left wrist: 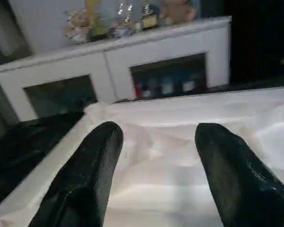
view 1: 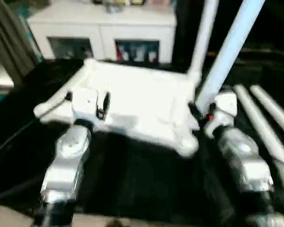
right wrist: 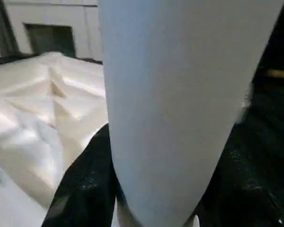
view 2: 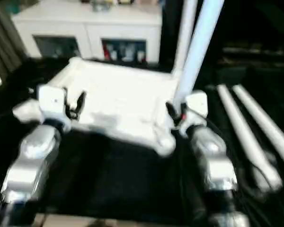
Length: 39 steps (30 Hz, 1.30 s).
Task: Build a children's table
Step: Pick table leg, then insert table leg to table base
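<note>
Leg held at the near right socket, left gripper empty

Nearest, the right gripper (view 1: 202, 112) was clamped on a leg (view 1: 229, 53), seemingly to seat it in the near right socket. The left gripper (left wrist: 156, 156), fingers apart, was moving above the top's (view 1: 142, 101) near left part, holding nothing. Beyond, one leg (view 1: 203, 35) stood fitted at the far corner; two spare legs (view 1: 270, 123) lay on the right.

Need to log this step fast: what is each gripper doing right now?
Left gripper: open, fingers spread over the tabletop, holding nothing.
Right gripper: closed on a leg that rises steeply at the tabletop's near right corner.
</note>
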Available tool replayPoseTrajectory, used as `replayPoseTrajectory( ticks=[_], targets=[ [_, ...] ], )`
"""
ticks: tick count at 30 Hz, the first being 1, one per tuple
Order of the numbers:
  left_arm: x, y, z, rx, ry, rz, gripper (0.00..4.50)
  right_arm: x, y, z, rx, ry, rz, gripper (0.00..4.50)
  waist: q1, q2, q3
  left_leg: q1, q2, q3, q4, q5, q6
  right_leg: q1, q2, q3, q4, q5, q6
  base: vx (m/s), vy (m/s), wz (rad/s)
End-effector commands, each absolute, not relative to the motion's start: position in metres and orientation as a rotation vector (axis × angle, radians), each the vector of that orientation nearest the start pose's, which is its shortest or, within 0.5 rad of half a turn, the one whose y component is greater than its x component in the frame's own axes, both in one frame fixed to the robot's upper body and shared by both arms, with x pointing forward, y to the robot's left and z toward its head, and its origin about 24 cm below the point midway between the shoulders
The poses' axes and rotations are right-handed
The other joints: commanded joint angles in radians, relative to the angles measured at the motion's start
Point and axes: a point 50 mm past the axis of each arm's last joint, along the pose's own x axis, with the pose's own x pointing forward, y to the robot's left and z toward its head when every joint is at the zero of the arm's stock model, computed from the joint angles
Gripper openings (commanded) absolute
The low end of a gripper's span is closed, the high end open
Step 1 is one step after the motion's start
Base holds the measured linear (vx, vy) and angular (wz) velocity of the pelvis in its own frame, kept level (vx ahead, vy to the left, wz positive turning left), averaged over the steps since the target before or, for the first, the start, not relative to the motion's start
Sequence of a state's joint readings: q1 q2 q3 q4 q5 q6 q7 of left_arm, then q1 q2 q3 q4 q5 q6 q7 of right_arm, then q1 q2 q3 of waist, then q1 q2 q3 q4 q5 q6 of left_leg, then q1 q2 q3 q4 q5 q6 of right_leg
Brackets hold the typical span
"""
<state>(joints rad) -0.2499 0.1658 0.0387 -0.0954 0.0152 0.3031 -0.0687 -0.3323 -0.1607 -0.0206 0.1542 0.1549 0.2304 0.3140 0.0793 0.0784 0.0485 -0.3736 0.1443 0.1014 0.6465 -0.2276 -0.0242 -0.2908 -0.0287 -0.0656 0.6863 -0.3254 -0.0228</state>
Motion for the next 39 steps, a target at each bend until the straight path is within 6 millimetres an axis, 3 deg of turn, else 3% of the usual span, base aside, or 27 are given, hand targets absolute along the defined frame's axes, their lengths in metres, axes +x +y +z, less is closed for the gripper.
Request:
replayPoseTrajectory(
  ticks=[1, 2, 3, 4, 5, 6, 7, 8, 9, 10, 11, 13, 14, 16, 17, 19, 21, 22, 25, 26, 27, 31, 32, 34, 37, 38, 39],
  targets=[
    [0.297, 0.161, 0.103, 0.136, -0.022, -0.099, 2.96, 0.313, -0.161, 0.086, -0.021, 0.032, 0.330, 1.89, -0.046, 0.021, -0.085, 0.163, 0.156, -0.154, -0.111, -0.144, 0.258, -0.136, -0.039, 0.009, 0.040, -0.017, 0.020, 0.224, 0.050, -0.08],
    [0.296, 0.159, 0.101, 0.128, -0.010, -0.114, 2.96, 0.313, -0.162, 0.086, -0.024, 0.031, 0.334, 1.89, -0.043, 0.015, -0.085, 0.159, 0.153, -0.147, -0.092, 0.028, 0.331, -0.156, -0.048, 0.016, 0.046, 0.029, 0.046, 0.179, 0.012, 0.01],
    [0.294, 0.156, 0.097, 0.126, 0.004, -0.142, 2.96, 0.312, -0.162, 0.086, -0.029, 0.031, 0.338, 1.89, -0.038, -0.009, -0.095, 0.147, 0.145, -0.130, -0.047, 0.511, 0.438, -0.184, -0.075, 0.042, 0.030, 0.167, 0.102, 0.179, 0.012, 0.01],
    [0.293, 0.154, 0.095, 0.128, 0.010, -0.175, 2.96, 0.312, -0.162, 0.087, -0.023, 0.026, 0.347, 1.89, -0.036, -0.024, -0.096, 0.136, 0.134, -0.117, -0.029, 0.693, 0.448, -0.191, -0.096, 0.064, 0.009, 0.249, 0.109, 0.000, 0.000, 0.00],
    [0.291, 0.152, 0.092, 0.128, 0.014, -0.207, 2.96, 0.311, -0.163, 0.089, -0.015, 0.021, 0.357, 1.89, -0.018, -0.103, -0.110, -0.044, -0.062, -0.022, 0.054, 0.603, 0.279, -0.050, -0.134, 0.134, -0.031, 0.844, 0.074, 0.000, 0.000, 0.00],
    [0.291, 0.152, 0.092, 0.128, 0.016, -0.214, 2.96, 0.311, -0.163, 0.089, -0.013, 0.020, 0.359, 1.89, 0.004, -0.097, -0.093, -0.073, -0.062, -0.019, 0.041, 0.401, 0.216, -0.045, -0.166, 0.140, -0.051, 1.056, 0.054, 0.000, 0.000, 0.00],
    [0.290, 0.152, 0.089, 0.126, 0.022, -0.271, 3.13, 0.311, -0.163, 0.090, -0.010, 0.020, 0.375, 1.89, 0.013, -0.096, -0.100, -0.071, -0.038, -0.019, 0.030, 0.263, 0.160, -0.037, -0.179, 0.142, -0.046, 1.228, 0.029, 0.032, -0.060, 0.10],
    [0.288, 0.151, 0.088, 0.099, 0.031, -0.372, 3.23, 0.311, -0.163, 0.091, -0.006, 0.022, 0.400, 1.89, 0.008, -0.080, -0.103, -0.045, -0.035, -0.008, -0.027, 0.180, 0.051, -0.025, -0.113, 0.077, -0.036, 1.201, -0.002, 0.021, -0.066, 0.01],
    [0.286, 0.149, 0.089, 0.082, 0.036, -0.438, 3.23, 0.311, -0.163, 0.091, -0.007, 0.019, 0.411, 1.89, 0.008, -0.080, -0.103, -0.045, -0.035, -0.008, -0.027, 0.180, 0.051, -0.025, -0.113, 0.077, -0.036, 1.201, -0.002, 0.021, -0.066, 0.01],
    [0.281, 0.145, 0.090, 0.042, 0.042, -0.584, 3.30, 0.310, -0.163, 0.093, -0.010, 0.014, 0.436, 1.89, -0.003, -0.051, -0.096, -0.029, 0.002, -0.018, -0.049, 0.122, 0.030, -0.036, -0.095, 0.064, -0.051, 0.853, -0.039, -0.009, -0.060, -0.02],
    [0.281, 0.144, 0.088, 0.123, 0.074, -0.696, 3.43, 0.309, -0.164, 0.095, 0.011, 0.019, 0.488, 1.89, -0.012, -0.054, -0.083, -0.022, 0.026, -0.022, -0.066, 0.053, 0.015, -0.042, -0.087, 0.059, -0.070, 0.573, -0.084, 0.000, 0.000, 0.00],
    [0.282, 0.143, 0.084, 0.193, 0.122, -0.798, 3.55, 0.309, -0.165, 0.096, 0.018, 0.024, 0.516, 1.89, -0.012, -0.048, -0.072, -0.003, 0.043, -0.018, -0.075, -0.037, 0.015, -0.059, -0.086, 0.063, -0.089, 0.328, -0.143, 0.000, 0.000, 0.00],
    [0.284, 0.143, 0.082, 0.222, 0.144, -0.846, 3.64, 0.309, -0.165, 0.097, 0.016, 0.029, 0.534, 1.89, -0.014, -0.046, -0.050, 0.014, 0.057, 0.001, -0.100, -0.226, 0.011, -0.068, -0.093, 0.067, -0.120, -0.005, -0.193, -0.076, -0.010, 0.16],
    [0.293, 0.143, 0.080, 0.281, 0.177, -0.913, 3.81, 0.309, -0.168, 0.097, 0.004, 0.044, 0.574, 1.89, -0.011, -0.047, -0.041, 0.035, 0.063, 0.013, -0.106, -0.347, -0.025, -0.086, -0.097, 0.070, -0.139, -0.191, -0.183, -0.083, -0.004, 0.15],
    [0.299, 0.141, 0.079, 0.308, 0.187, -0.942, 3.81, 0.308, -0.169, 0.098, -0.006, 0.055, 0.597, 1.89, -0.009, -0.060, -0.033, 0.044, 0.065, 0.020, -0.113, -0.423, -0.061, -0.089, -0.105, 0.073, -0.158, -0.353, -0.134, -0.090, 0.008, 0.11],
    [0.305, 0.138, 0.079, 0.325, 0.195, -0.977, 4.04, 0.308, -0.171, 0.098, -0.014, 0.067, 0.624, 1.89, -0.002, -0.062, -0.032, 0.049, 0.060, 0.025, -0.117, -0.426, -0.066, -0.088, -0.109, 0.072, -0.171, -0.429, -0.094, -0.089, 0.008, 0.09],
    [0.310, 0.134, 0.079, 0.327, 0.211, -1.018, 4.18, 0.307, -0.172, 0.099, -0.028, 0.076, 0.649, 1.89, 0.003, -0.064, -0.040, 0.041, 0.068, 0.024, -0.126, -0.366, -0.067, -0.072, -0.125, 0.071, -0.171, -0.414, -0.081, -0.066, 0.014, -0.02],
    [0.316, 0.127, 0.077, 0.356, 0.231, -1.089, 4.18, 0.306, -0.173, 0.100, -0.050, 0.081, 0.672, 1.89, 0.004, -0.056, -0.045, 0.026, 0.069, 0.025, -0.133, -0.278, -0.059, -0.062, -0.122, 0.068, -0.167, -0.302, -0.090, -0.051, 0.023, -0.08],
    [0.324, 0.119, 0.076, 0.389, 0.266, -1.179, 4.18, 0.304, -0.175, 0.101, -0.070, 0.087, 0.694, 1.89, 0.007, -0.063, -0.049, 0.028, 0.071, 0.030, -0.133, -0.269, -0.054, -0.063, -0.121, 0.068, -0.161, -0.238, -0.113, 0.000, 0.000, 0.00],
    [0.327, 0.115, 0.075, 0.399, 0.292, -1.241, 4.18, 0.302, -0.177, 0.101, -0.072, 0.091, 0.702, 1.89, 0.008, -0.052, -0.052, 0.027, 0.073, 0.030, -0.133, -0.258, -0.055, -0.062, -0.123, 0.068, -0.156, -0.205, -0.129, 0.000, 0.000, 0.00],
    [0.328, 0.113, 0.075, 0.405, 0.301, -1.265, 4.18, 0.301, -0.178, 0.102, -0.072, 0.093, 0.705, 1.89, 0.004, -0.060, -0.051, 0.025, 0.068, 0.033, -0.134, -0.299, -0.051, -0.063, -0.119, 0.067, -0.162, -0.224, -0.133, 0.000, 0.000, 0.00],
    [0.332, 0.111, 0.074, 0.429, 0.330, -1.330, 3.80, 0.297, -0.181, 0.099, -0.099, 0.111, 0.714, 1.89, 0.003, -0.055, -0.056, 0.022, 0.072, 0.035, -0.129, -0.275, -0.043, -0.063, -0.124, 0.068, -0.159, -0.157, -0.166, 0.000, 0.000, 0.00],
    [0.332, 0.111, 0.073, 0.441, 0.351, -1.357, 3.65, 0.296, -0.182, 0.098, -0.105, 0.115, 0.716, 1.89, 0.004, -0.038, -0.057, 0.021, 0.069, 0.034, -0.127, -0.265, -0.043, -0.061, -0.124, 0.068, -0.156, -0.138, -0.174, 0.000, 0.000, 0.00],
    [0.331, 0.112, 0.069, 0.478, 0.392, -1.409, 3.49, 0.294, -0.183, 0.097, -0.109, 0.120, 0.720, 1.89, 0.003, -0.052, -0.061, 0.015, 0.070, 0.037, -0.124, -0.218, -0.026, -0.055, -0.122, 0.066, -0.151, -0.065, -0.192, 0.000, 0.000, 0.00],
    [0.335, 0.112, 0.065, 0.538, 0.402, -1.417, 3.34, 0.292, -0.183, 0.095, -0.110, 0.126, 0.721, 1.89, 0.008, -0.046, -0.069, 0.009, 0.068, 0.040, -0.112, -0.114, 0.016, -0.047, -0.121, 0.064, -0.135, 0.073, -0.227, 0.053, -0.002, 0.00],
    [0.337, 0.111, 0.064, 0.548, 0.403, -1.418, 3.28, 0.291, -0.183, 0.095, -0.113, 0.130, 0.722, 1.89, 0.009, -0.031, -0.074, 0.009, 0.068, 0.040, -0.106, -0.075, 0.032, -0.049, -0.120, 0.062, -0.131, 0.134, -0.242, 0.000, 0.000, 0.00],
    [0.337, 0.111, 0.063, 0.555, 0.408, -1.423, 3.10, 0.291, -0.183, 0.094, -0.117, 0.132, 0.724, 1.89, 0.009, -0.037, -0.075, 0.006, 0.069, 0.040, -0.104, -0.052, 0.045, -0.045, -0.119, 0.060, -0.125, 0.179, -0.253, 0.000, 0.000, 0.00]
  ],
)
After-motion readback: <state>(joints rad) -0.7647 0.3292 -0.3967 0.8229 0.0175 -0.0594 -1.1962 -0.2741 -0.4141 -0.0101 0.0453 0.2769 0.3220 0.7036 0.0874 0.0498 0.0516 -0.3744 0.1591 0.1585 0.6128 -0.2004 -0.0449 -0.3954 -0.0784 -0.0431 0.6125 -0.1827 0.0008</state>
